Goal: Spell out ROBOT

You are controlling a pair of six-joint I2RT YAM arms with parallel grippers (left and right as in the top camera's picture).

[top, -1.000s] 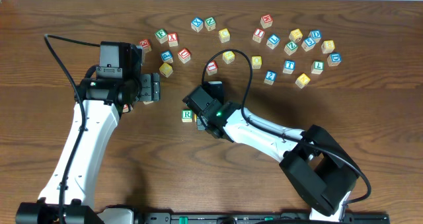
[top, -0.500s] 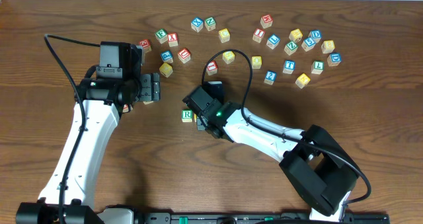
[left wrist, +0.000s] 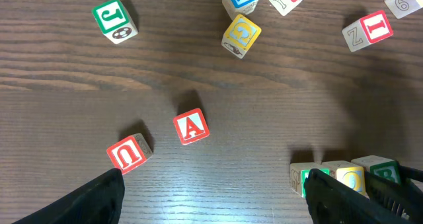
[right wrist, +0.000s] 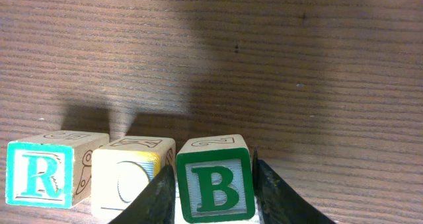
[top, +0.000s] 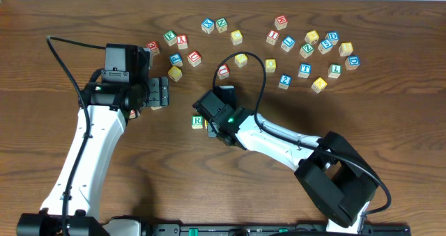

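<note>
Since the B cube [right wrist: 215,184] already stands third in the line that starts at the R cube [right wrist: 39,178], with the O cube [right wrist: 129,178] a small gap from the R cube and sitting between the two, we judge the step in hand to be letting go of it cleanly. The right gripper [right wrist: 215,174] has a finger hard against each side of the B cube; whether it is pinching or only flanking it we cannot tell. One finger stands right at the seam with the O cube, so we would open both fingers evenly and only a little, then lift straight up, with no sideways drift to nudge the row. The B cube looks square to the R cube, so it needs no correction. The left gripper [top: 162,95] hangs released and empty, up and to the left of the R cube. The T cube [top: 304,69] lies well apart from the R cube, up and to the right, among the loose cubes.
</note>
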